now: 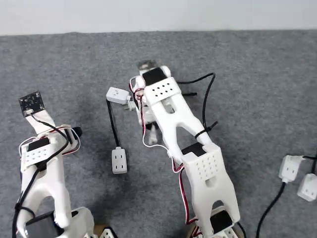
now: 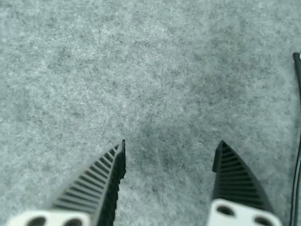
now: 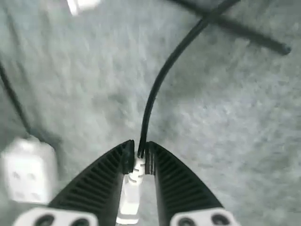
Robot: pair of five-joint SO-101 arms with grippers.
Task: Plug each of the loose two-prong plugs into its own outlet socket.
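My right gripper [image 3: 138, 155] is shut on a white plug [image 3: 134, 181] at its ribbed neck, and the plug's black cable [image 3: 160, 80] runs away over the carpet. A white outlet socket [image 3: 27, 170] lies close beside this gripper. From above, the right arm [image 1: 166, 99] stretches to the table's middle, next to a white socket block [image 1: 118, 95] whose black cord leads to a second socket [image 1: 119, 161]. My left gripper [image 2: 171, 150] is open over bare grey carpet, low on the left [image 1: 74, 133], holding nothing.
Two more white plug or socket pieces [image 1: 290, 166] [image 1: 308, 186] with a black cable lie at the right edge. Black cables cross the carpet beyond the right gripper [image 3: 235, 28]. A thin black cord [image 2: 298, 141] runs beside the left gripper. Grey carpet [image 1: 257, 74] covers the table.
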